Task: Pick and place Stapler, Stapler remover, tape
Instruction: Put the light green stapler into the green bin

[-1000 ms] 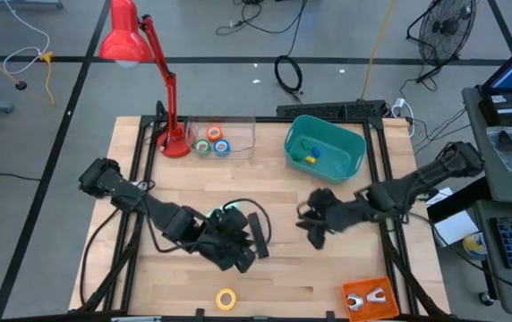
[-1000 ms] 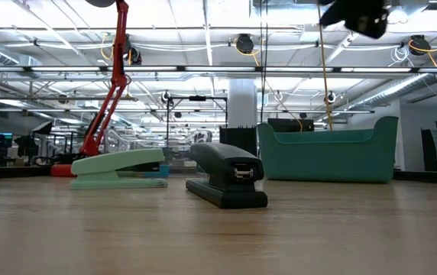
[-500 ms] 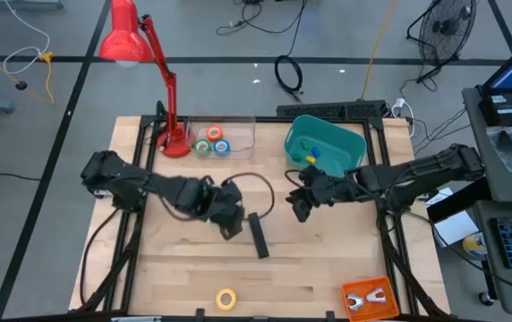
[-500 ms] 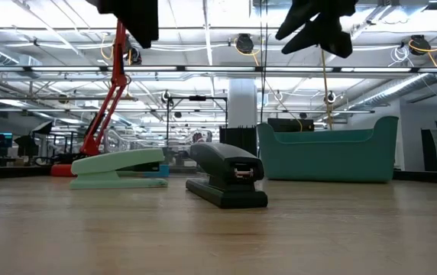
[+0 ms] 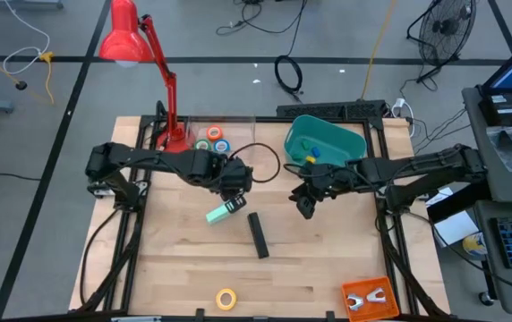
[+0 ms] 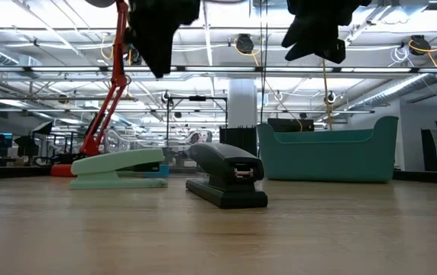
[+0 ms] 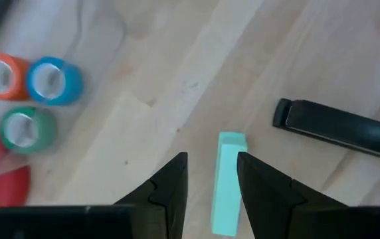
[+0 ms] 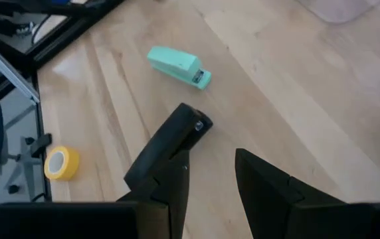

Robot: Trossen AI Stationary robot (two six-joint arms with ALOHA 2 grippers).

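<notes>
The black stapler [image 5: 257,234] lies flat on the table's middle, with a mint-green stapler [image 5: 223,212] just left of it. My left gripper [image 5: 235,182] hangs open above the table, just beyond the mint stapler [image 7: 228,192], touching nothing. My right gripper [image 5: 303,206] hangs open to the right of both staplers, also high [image 6: 314,34]. Orange, blue and green tape rolls [image 7: 24,93] stand in a clear tray at the far left. A yellow tape roll [image 5: 226,299] lies near the front edge. The staple removers lie in an orange tray at the near right corner.
A teal bin [image 5: 323,148] holding small coloured items stands at the far right. A red desk lamp [image 5: 162,80] rises from the far left corner beside the clear tray [image 5: 216,139]. Bare wood lies between the staplers and the front edge.
My left gripper has swung from over the near middle toward the table's far edge, uncovering the mint stapler, and has turned at the wrist. My right gripper has gone a little toward the far edge and the left. Both staplers have stayed put.
</notes>
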